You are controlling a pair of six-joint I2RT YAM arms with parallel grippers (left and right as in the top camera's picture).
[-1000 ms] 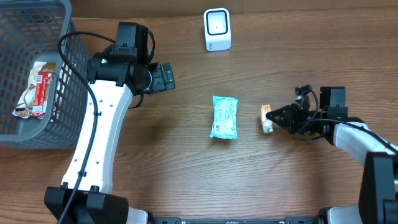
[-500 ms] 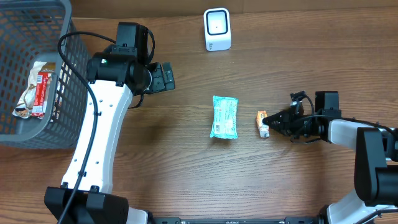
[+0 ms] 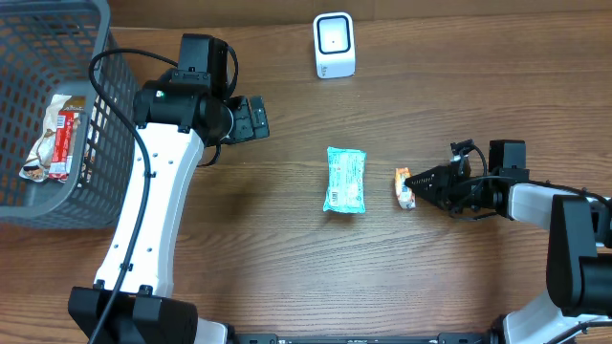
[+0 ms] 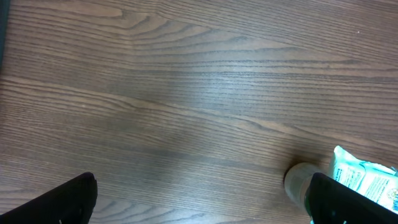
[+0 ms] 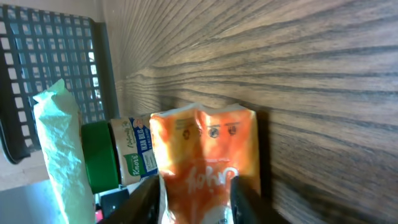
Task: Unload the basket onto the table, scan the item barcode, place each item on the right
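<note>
A small orange packet point(image 3: 405, 188) lies on the wooden table right of centre. My right gripper point(image 3: 415, 179) reaches in low from the right with its tips at the packet. In the right wrist view the orange packet point(image 5: 205, 155) fills the space between the two dark fingers of the right gripper point(image 5: 193, 202), which stand apart on either side of it. A teal packet point(image 3: 345, 179) lies at mid table. The white scanner point(image 3: 334, 45) stands at the back. My left gripper point(image 3: 254, 117) hovers open above bare wood, left of the teal packet point(image 4: 367, 183).
A grey wire basket point(image 3: 96, 115) holding a snack wrapper point(image 3: 55, 134) sits at the far left. In the right wrist view a green and white Knorr pack point(image 5: 121, 155) shows beyond the orange packet, beside the teal packet point(image 5: 59, 149).
The right gripper's fingers have spread apart around the orange packet, which shifted slightly left and toward the front. The left arm has not moved.
</note>
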